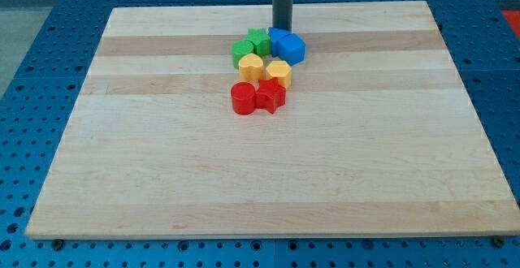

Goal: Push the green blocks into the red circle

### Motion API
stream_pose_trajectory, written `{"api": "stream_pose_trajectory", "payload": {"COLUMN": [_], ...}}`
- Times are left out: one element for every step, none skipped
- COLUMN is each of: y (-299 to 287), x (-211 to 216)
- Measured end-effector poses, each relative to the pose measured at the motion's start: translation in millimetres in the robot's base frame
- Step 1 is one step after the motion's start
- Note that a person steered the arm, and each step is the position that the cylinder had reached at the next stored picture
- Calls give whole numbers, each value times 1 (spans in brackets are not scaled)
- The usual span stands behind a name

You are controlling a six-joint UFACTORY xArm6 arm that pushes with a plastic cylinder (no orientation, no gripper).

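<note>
**Tip behind the block cluster**

My tip (pixel 282 27), a bare rod grasping nothing, touches the blue blocks (pixel 286 45) from the view's top. Just left of them sit the green star (pixel 259 40) and green cylinder (pixel 242 53); the red circle (pixel 243 98) lies below, yellow blocks (pixel 265 70) between.

Pale wooden board (pixel 268 170), light maple tone with faint lengthwise stripes of tan and cream. Around it, blue perforated table surface (pixel 32 73), regular dot pattern of holes. My tip (pixel 282 28), end of dark grey rod.

Blocks I see, by colour:
- green round block (pixel 242 53), green star-like block (pixel 259 40)
- two blue blocks (pixel 287 45)
- yellow heart-like block (pixel 251 67), yellow faceted block (pixel 279 72)
- red cylinder (pixel 243 98), red star-like block (pixel 270 96)
</note>
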State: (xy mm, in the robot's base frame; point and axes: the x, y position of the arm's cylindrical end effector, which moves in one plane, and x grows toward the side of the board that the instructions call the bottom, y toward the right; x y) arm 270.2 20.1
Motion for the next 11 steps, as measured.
{"api": "stream_pose_trajectory", "payload": {"y": [0,0,-7,-9,-35,-55,-76,-79,-79,-79,-79], "x": [0,-9,-18,-18,1,23,39,61,65,73,94]}}
